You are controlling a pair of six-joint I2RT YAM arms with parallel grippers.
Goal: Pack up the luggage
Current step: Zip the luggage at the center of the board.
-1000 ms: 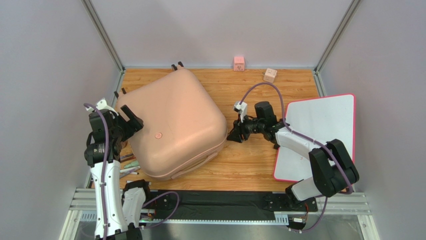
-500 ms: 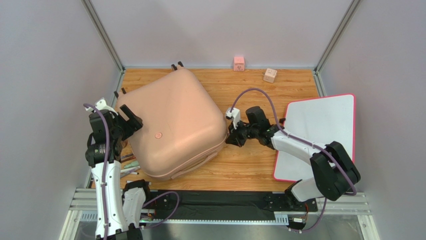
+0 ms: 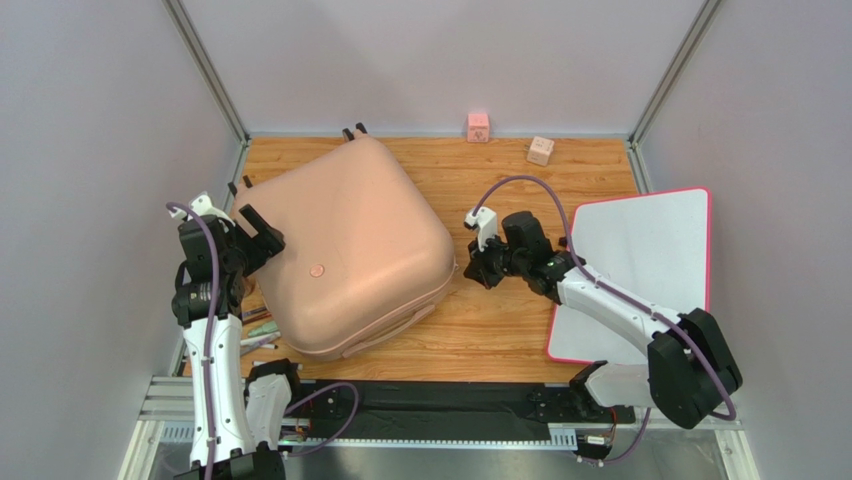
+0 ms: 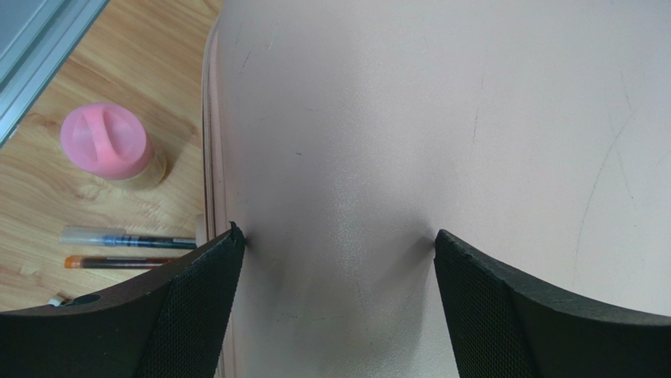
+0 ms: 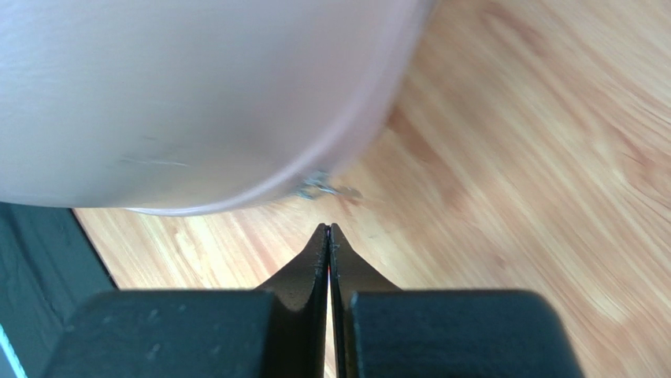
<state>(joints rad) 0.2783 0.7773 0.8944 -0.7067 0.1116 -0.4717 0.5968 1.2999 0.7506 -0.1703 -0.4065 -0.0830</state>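
Observation:
The luggage [image 3: 345, 250] lies closed on the wooden table, a pale pink hard shell with a small round emblem [image 3: 317, 270]. My left gripper [image 3: 255, 232] is open at its left corner. In the left wrist view both fingertips [image 4: 228, 240] touch the shell [image 4: 441, 118], and the gripper [image 4: 335, 236] holds nothing. My right gripper [image 3: 470, 271] sits just off the luggage's right corner. In the right wrist view that gripper [image 5: 328, 228] is shut and empty. A small metal zipper pull [image 5: 319, 187] hangs at the shell's rim [image 5: 181, 87], a little ahead of the tips.
A flat white board with a pink rim [image 3: 640, 250] lies at the right. A pink cube [image 3: 478, 126] and a beige cube [image 3: 540, 150] stand at the back edge. A pink-lidded jar [image 4: 106, 146] and pens [image 4: 126, 239] lie left of the luggage, by the wall.
My right gripper's jaws have shut. It moved toward the luggage's right corner, then drew back slightly. The left arm has hardly moved.

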